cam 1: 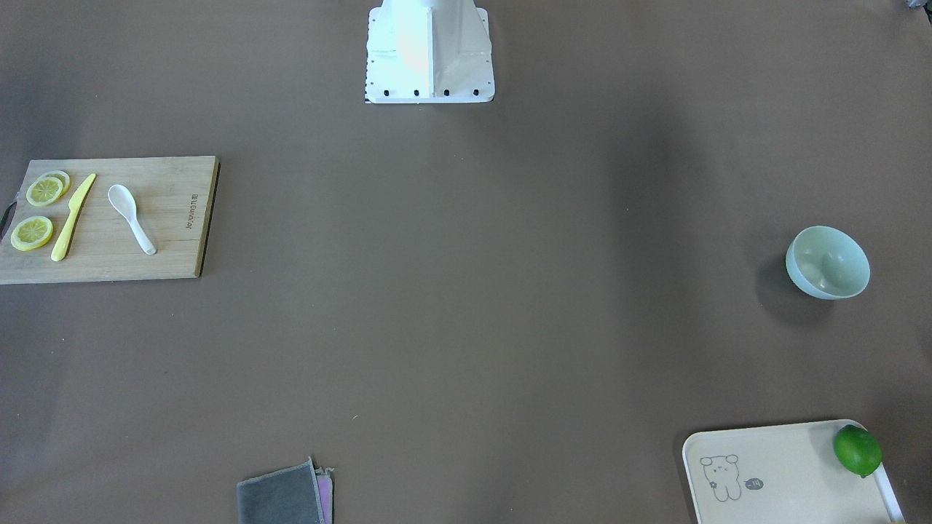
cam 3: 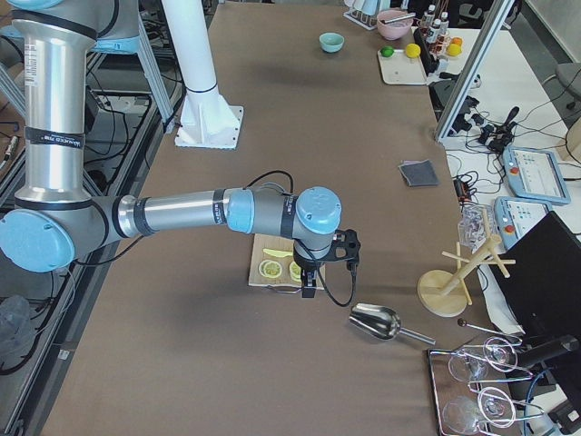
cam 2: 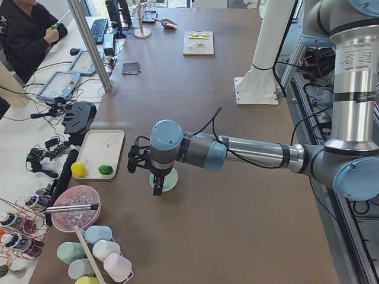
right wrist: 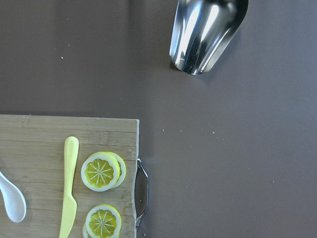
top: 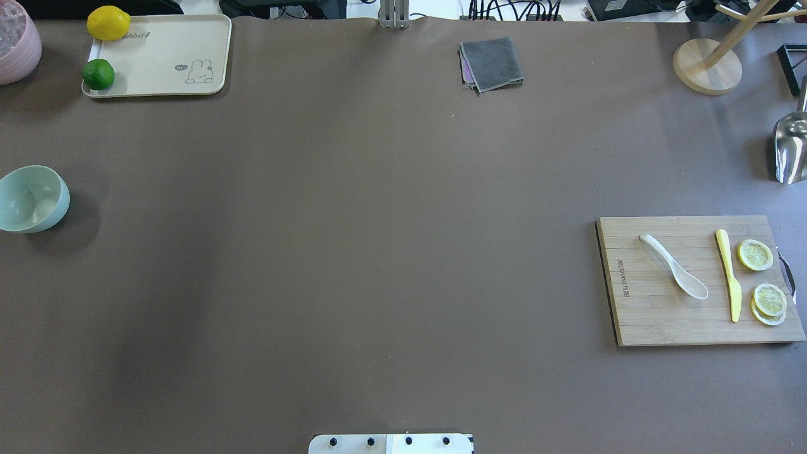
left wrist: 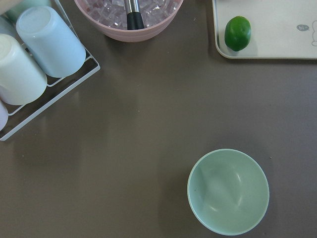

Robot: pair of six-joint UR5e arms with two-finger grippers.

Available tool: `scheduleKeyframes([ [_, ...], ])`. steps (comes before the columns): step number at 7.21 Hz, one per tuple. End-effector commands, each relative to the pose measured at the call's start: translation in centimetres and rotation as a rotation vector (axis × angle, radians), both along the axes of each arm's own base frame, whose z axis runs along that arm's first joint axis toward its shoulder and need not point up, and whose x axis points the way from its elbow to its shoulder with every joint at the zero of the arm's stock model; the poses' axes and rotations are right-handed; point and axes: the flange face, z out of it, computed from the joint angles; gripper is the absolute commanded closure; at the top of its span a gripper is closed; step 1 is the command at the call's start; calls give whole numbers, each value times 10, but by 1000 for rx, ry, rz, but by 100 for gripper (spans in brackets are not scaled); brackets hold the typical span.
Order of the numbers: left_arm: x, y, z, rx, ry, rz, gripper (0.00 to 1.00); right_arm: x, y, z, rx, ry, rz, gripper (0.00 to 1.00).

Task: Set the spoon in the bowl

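Note:
The white spoon (top: 674, 275) lies on a wooden cutting board (top: 656, 321) at the table's right side, scoop toward the robot; it also shows in the front view (cam 1: 131, 217) and the right wrist view (right wrist: 13, 204). The empty mint-green bowl (top: 62, 205) stands at the far left edge, also in the front view (cam 1: 810, 285) and the left wrist view (left wrist: 208, 188). My left gripper (cam 2: 156, 188) hangs above the bowl. My right gripper (cam 3: 308, 287) hangs over the board's outer end. Both show only in side views, so I cannot tell if they are open or shut.
On the board lie a yellow knife (top: 728, 277) and lemon slices (top: 755, 255). A cream tray (top: 157, 63) with a lime (top: 98, 74) and lemon (top: 108, 23) is at the far left. A grey cloth (top: 492, 63), metal scoop (top: 791, 148), pink bowl (left wrist: 129, 20) and cup rack (left wrist: 34, 59) stand around.

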Motion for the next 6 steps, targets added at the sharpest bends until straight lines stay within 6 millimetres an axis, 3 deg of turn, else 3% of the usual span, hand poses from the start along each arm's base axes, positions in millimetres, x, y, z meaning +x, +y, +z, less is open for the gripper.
scheduleKeyframes([
  [1, 6, -1, -1, 13, -5, 15, 2, 2, 5, 4, 0, -2, -3, 0],
  [6, 6, -1, 2, 0, -3, 10, 2, 2, 5, 3, 2, -3, -3, 0],
])
